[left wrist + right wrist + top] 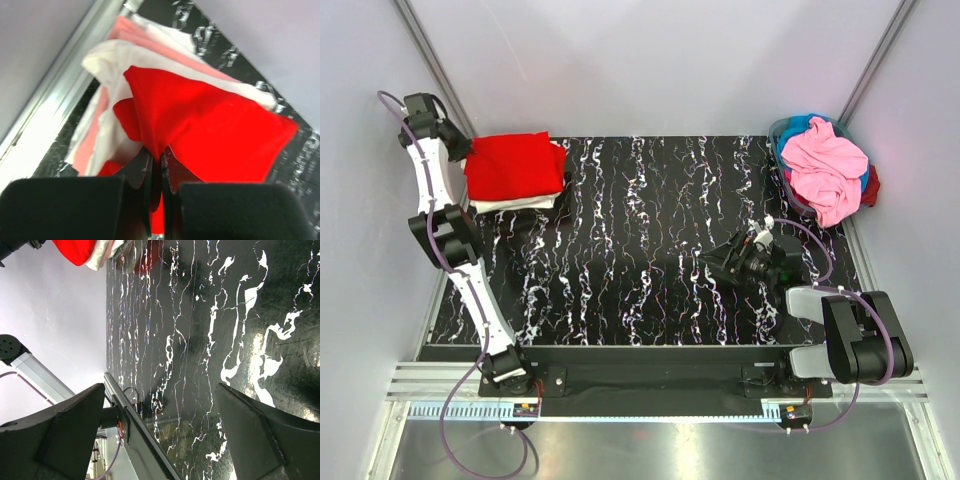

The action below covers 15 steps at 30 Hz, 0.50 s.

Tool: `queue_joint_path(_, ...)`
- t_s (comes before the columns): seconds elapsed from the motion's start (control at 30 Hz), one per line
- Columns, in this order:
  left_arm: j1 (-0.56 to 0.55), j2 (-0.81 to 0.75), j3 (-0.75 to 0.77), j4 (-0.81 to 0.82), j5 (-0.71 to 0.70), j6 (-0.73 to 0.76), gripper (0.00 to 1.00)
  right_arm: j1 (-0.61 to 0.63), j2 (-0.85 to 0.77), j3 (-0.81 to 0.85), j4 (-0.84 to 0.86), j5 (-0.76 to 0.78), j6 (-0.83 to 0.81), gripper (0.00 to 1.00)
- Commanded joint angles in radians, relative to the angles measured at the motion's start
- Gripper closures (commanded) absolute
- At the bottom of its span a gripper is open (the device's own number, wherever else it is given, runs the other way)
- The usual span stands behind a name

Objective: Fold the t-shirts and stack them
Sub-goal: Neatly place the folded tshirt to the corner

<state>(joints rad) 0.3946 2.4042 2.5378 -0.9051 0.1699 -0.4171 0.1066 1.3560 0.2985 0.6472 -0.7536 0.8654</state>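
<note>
A folded red t-shirt (512, 164) lies on top of a stack of folded white and pink shirts (525, 203) at the table's far left. My left gripper (470, 152) is at the stack's left edge, shut on a fold of the red t-shirt (210, 125); the cloth is pinched between its fingers (142, 172). The white and pink shirts (107, 107) show beneath. My right gripper (715, 262) is open and empty, low over the table's right middle, its fingers (65, 420) wide apart. A crumpled pink t-shirt (828, 165) lies in a basket at the far right.
The basket (782, 150) at the far right also holds blue and red cloth. The black marbled table (640, 250) has a metal rail along its near edge. White walls close in both sides. The stack shows at the top of the right wrist view (82, 252).
</note>
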Motion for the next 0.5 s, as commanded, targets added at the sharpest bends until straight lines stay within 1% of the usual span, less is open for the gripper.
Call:
queue_joint_path(0.0,0.004,-0.043,0.001,0.058,-0.098,0.038,0.91,0.004,0.005,0.025,0.051,-0.020,0.001,0.00)
queue_joint_path(0.03,0.006,-0.040,0.001,0.057,-0.102,0.043,0.89,0.004,0.008,0.027,0.051,-0.018,0.003,0.00)
queue_joint_path(0.07,0.006,-0.034,-0.001,0.051,-0.109,0.044,0.79,0.005,0.006,0.027,0.052,-0.020,0.001,0.00)
queue_joint_path(0.1,0.004,-0.033,-0.007,0.052,-0.104,0.044,0.72,0.004,0.008,0.027,0.052,-0.020,0.003,0.00)
queue_joint_path(0.13,0.006,-0.039,-0.029,0.058,-0.098,0.047,0.63,0.004,0.009,0.027,0.052,-0.021,0.003,0.00)
queue_joint_path(0.17,0.003,-0.048,-0.046,0.066,-0.093,0.049,0.55,0.005,0.008,0.027,0.052,-0.021,0.003,0.00)
queue_joint_path(0.2,0.000,-0.060,-0.066,0.089,-0.092,0.055,0.44,0.004,0.009,0.027,0.052,-0.021,0.003,0.00)
queue_joint_path(0.27,-0.011,-0.097,-0.105,0.104,-0.107,0.072,0.34,0.004,0.011,0.028,0.052,-0.021,0.003,0.00)
queue_joint_path(0.3,-0.016,-0.103,-0.105,0.098,-0.137,0.074,0.22,0.004,0.012,0.028,0.052,-0.021,0.003,0.00)
queue_joint_path(0.33,-0.017,-0.114,-0.087,0.086,-0.161,0.067,0.18,0.004,0.014,0.028,0.054,-0.021,0.003,0.00)
queue_joint_path(0.37,-0.025,-0.122,-0.079,0.066,-0.203,0.055,0.12,0.005,0.014,0.028,0.054,-0.023,0.003,0.00)
queue_joint_path(0.4,-0.028,-0.134,-0.080,0.037,-0.274,0.044,0.11,0.004,0.015,0.028,0.054,-0.023,0.003,0.00)
queue_joint_path(0.43,-0.033,-0.145,-0.091,0.029,-0.296,0.029,0.07,0.005,0.015,0.030,0.054,-0.023,0.003,0.00)
queue_joint_path(0.47,-0.043,-0.175,-0.106,0.026,-0.317,0.023,0.06,0.004,0.015,0.030,0.054,-0.024,0.003,0.00)
